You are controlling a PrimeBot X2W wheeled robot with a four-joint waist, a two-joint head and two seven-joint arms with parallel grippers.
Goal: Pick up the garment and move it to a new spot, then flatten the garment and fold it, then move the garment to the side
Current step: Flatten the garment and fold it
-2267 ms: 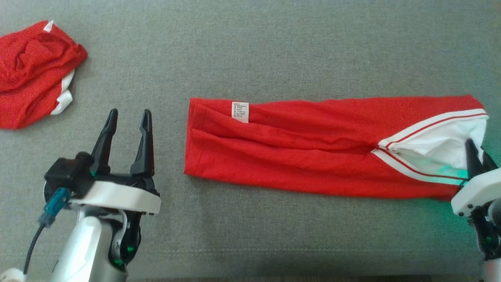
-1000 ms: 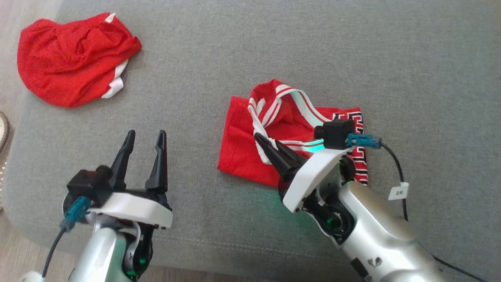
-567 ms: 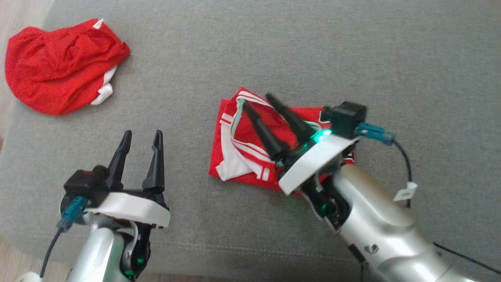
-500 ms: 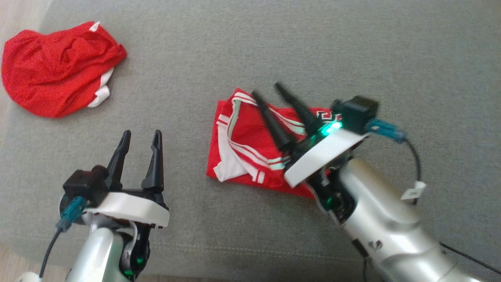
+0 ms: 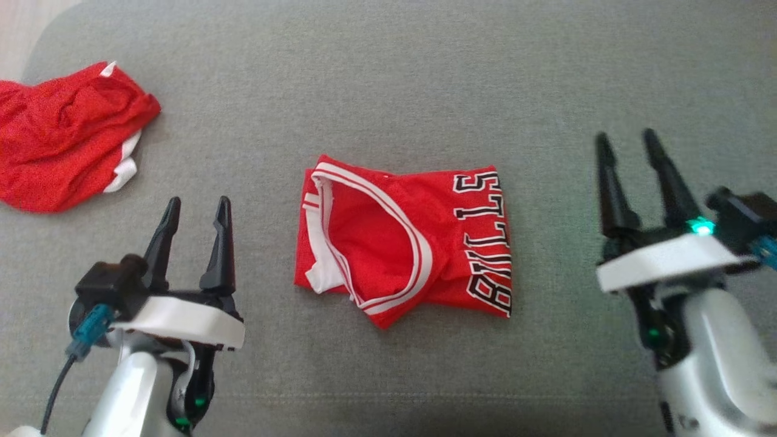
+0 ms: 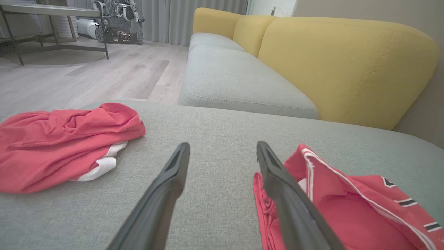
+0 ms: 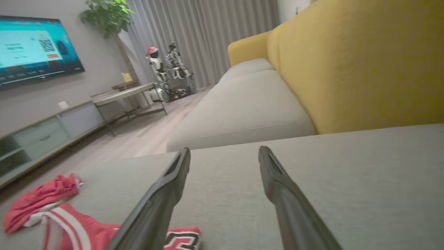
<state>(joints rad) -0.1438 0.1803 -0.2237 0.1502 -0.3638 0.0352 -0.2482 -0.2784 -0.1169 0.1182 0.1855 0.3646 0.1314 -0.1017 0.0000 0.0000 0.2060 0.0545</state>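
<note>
We are looking at the folded red jersey [image 5: 376,243], which is lying in the middle of the head view on the grey sofa cushion [image 5: 388,73]. Its white-striped trim is curving across the left half of the fold, and black-and-white lettering is running down its right edge. In the left wrist view the jersey [image 6: 347,215] is sitting at the lower right, and in the right wrist view its striped edge [image 7: 83,229] is showing at the lower left.

The left gripper [image 5: 199,206] is hovering at the lower left of the head view, apart from the jersey's left edge. Its fingers are spread and holding nothing. The right gripper [image 5: 625,139] is hovering at the right of the frame, well apart from the lettered edge. Its fingers are also spread and empty.

A second red garment [image 5: 61,152] with white trim is lying crumpled at the upper left, well apart from the jersey. Beyond the cushion, the yellow backrest [image 6: 347,69] is rising at the upper right of both wrist views. A wooden floor [image 6: 86,76] is stretching away at the left, and a television screen [image 7: 31,52] is glowing at the upper left of the right wrist view.
</note>
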